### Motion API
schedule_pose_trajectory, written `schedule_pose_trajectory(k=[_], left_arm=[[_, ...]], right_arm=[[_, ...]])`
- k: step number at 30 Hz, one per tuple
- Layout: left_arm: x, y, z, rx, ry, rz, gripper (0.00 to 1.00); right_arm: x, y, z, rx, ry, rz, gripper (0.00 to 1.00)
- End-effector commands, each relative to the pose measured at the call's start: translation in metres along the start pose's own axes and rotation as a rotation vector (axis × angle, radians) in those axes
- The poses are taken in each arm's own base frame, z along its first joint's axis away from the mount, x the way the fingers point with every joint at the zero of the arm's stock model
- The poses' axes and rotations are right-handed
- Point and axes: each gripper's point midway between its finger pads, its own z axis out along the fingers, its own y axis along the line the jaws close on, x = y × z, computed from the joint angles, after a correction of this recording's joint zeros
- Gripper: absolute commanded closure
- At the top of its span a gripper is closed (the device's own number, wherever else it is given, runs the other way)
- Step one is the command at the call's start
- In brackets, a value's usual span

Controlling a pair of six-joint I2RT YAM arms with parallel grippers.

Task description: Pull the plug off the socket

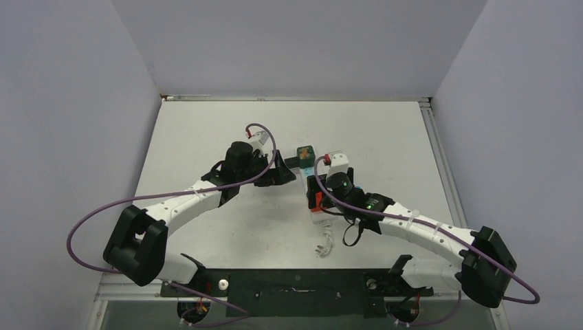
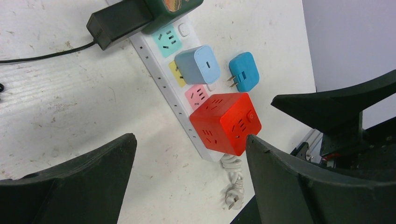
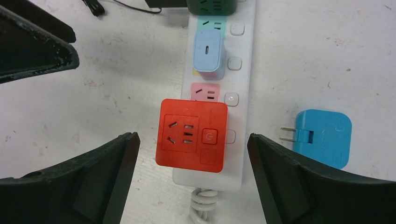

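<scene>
- The right claw [image 3: 192, 136] hangs wide open over the white desk [image 3: 327, 56]. Its two black fingers [image 3: 84, 182] flank a glossy red plastic cube adapter [image 3: 191, 135] without touching it, apparently so they can close on the cube's sides and draw it straight up.
- The cube sits plugged into the long white power strip [image 3: 240, 93], the socket of the task. The strip lies directly under the claw and runs away ahead of it, and its coiled white cord [image 3: 203, 205] trails out on the claw's near side.
- Ahead of the claw along the strip come a bare pink outlet [image 3: 205, 91], a pale blue rectangular charger [image 3: 209, 51], and a dark green cube [image 3: 212, 5] at the far end.
- Just outside the right finger, a bright blue flat plug [image 3: 324, 137] lies loose on the desk. It is apart from the strip, with its two metal prongs pointing towards it, so it is already off.
- The left claw [image 2: 190, 137], ahead and to the left of the right one, is also spread open and grips nothing. It looks placed to steady the strip while the other claw pulls.
- The only marking that can be read is a power symbol on the square button [image 3: 208, 136] on the red cube's top face. No brand name is legible, and the green cube's orange label is cut off.
</scene>
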Motion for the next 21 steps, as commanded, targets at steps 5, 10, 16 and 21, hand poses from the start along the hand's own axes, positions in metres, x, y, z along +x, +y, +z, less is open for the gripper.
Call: schedule_pose_trajectory(k=[5,10,16,21], left_arm=[[-0.011,-0.016,0.002,0.053,0.004,0.002,0.15],[-0.010,-0.016,0.002,0.055,0.011,-0.004,0.13],[-0.008,-0.015,0.005,0.053,0.027,-0.007,0.13],[-0.006,-0.015,0.005,0.053,0.036,-0.012,0.13]], right_arm=[[-0.002,0.002,0.007,0.152,-0.014,-0.085,0.10],[0.006,-0.005,0.015,0.228,0.014,-0.070,0.10],[0.011,-0.003,0.021,0.235,0.035,-0.072,0.10],[0.013,-0.002,0.024,0.254,0.049,-0.092,0.08]])
